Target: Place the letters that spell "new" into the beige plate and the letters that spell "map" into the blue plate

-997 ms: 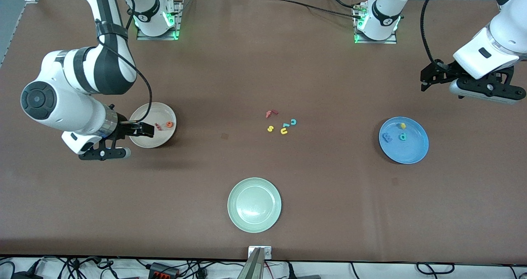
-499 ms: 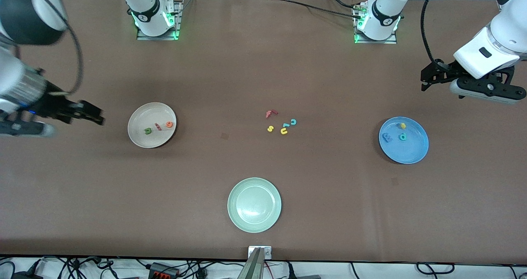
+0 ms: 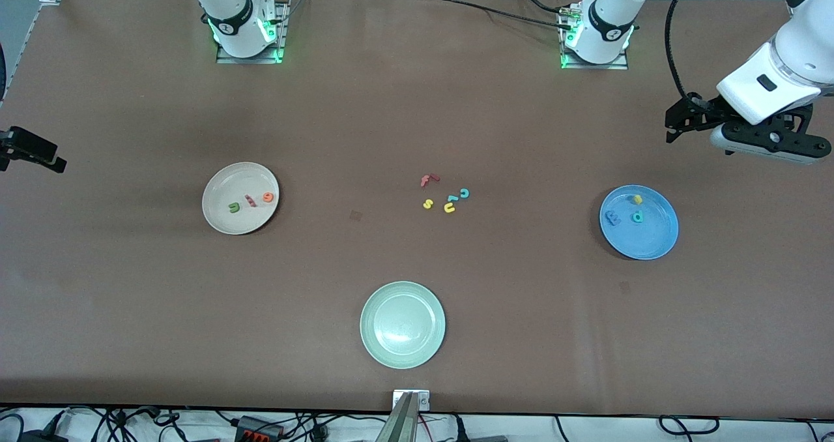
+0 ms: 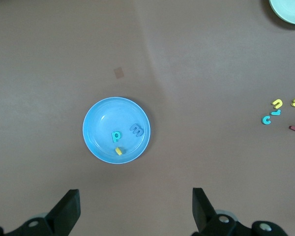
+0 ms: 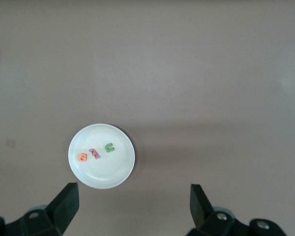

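The beige plate [image 3: 228, 182] [image 5: 106, 173] holds the green n [image 3: 233, 207] [image 5: 109, 146], the pinkish-red w [image 3: 249, 201] [image 5: 94, 154] and the orange e [image 3: 268, 197] [image 5: 82, 157]. In the blue plate [image 3: 653, 240] [image 4: 101, 122] lie the blue m [image 3: 612, 217] [image 4: 136, 130], the yellow a [image 3: 638, 199] [image 4: 118, 151] and the teal p [image 3: 637, 216] [image 4: 117, 136]. My right gripper [image 3: 39, 154] [image 5: 132, 204] hangs open and empty, high over the table's edge at the right arm's end. My left gripper [image 3: 671, 128] [image 4: 136, 206] waits open and empty above the table beside the blue plate.
A pale green plate [image 3: 402, 324] [image 4: 290, 10] sits near the table's front edge. Mid-table lies a small cluster of loose letters [image 3: 446, 194] [image 4: 281, 112]: a dark red f, a yellow s and u, a teal c and l.
My right arm has pulled away from over the beige plate toward its end of the table and risen, uncovering the green n. The left arm has not moved.
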